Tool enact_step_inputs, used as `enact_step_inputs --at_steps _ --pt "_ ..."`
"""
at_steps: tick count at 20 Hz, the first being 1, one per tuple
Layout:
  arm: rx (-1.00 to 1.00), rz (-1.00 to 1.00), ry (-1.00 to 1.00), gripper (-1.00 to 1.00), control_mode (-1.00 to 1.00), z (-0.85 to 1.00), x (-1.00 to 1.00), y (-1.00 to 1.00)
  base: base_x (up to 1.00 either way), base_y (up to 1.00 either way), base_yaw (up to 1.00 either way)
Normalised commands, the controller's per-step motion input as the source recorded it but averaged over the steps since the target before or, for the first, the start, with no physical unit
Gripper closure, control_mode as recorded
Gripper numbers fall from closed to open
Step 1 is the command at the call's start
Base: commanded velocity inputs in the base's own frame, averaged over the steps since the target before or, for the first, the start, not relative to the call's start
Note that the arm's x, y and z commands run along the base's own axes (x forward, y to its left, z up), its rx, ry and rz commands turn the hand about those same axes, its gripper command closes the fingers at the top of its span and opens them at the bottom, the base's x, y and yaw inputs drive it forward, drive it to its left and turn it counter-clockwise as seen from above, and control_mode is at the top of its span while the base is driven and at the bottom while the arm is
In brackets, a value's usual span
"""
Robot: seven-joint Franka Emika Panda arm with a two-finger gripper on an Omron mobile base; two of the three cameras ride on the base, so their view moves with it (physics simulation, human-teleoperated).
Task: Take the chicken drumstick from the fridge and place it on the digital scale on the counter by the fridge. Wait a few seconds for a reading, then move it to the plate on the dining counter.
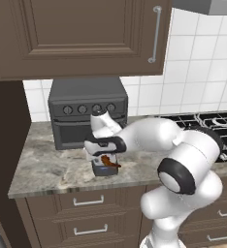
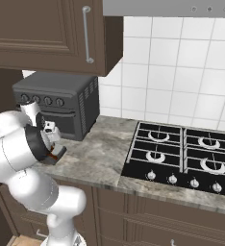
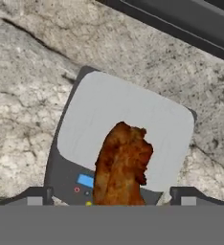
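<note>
The reddish-brown chicken drumstick [image 3: 121, 165] lies on the pale top of the small grey digital scale [image 3: 114, 110], its thick end over the platform and its lower end across the dark front face by the blue display. My gripper [image 3: 111, 196] hovers just above it, open, with the dark fingertips [image 3: 37, 195] spread wide on either side and not touching the meat. In the left base view the drumstick [image 1: 108, 162] rests on the scale [image 1: 102, 169] under the gripper [image 1: 103, 154], on the short marbled counter [image 1: 42, 164]. The fridge, plate and dining counter are out of view.
A dark grey toaster oven [image 1: 86, 114] stands right behind the scale, against the tiled wall. A black gas stove [image 2: 181, 153] lies to the right. Brown upper cabinets [image 1: 76, 34] hang overhead, and a dark tall cabinet side bounds the counter on the left.
</note>
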Motion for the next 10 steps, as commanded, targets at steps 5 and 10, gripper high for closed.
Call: enact_step_inputs --at_steps 5,10 --pt "0.04 -0.04 -0.24 -1.00 -1.00 0.98 -0.55 -0.19 0.00 0.00 0.00" --pt "0.07 -0.09 -0.05 -1.00 -1.00 0.95 -0.53 -0.39 0.00 0.00 0.00"
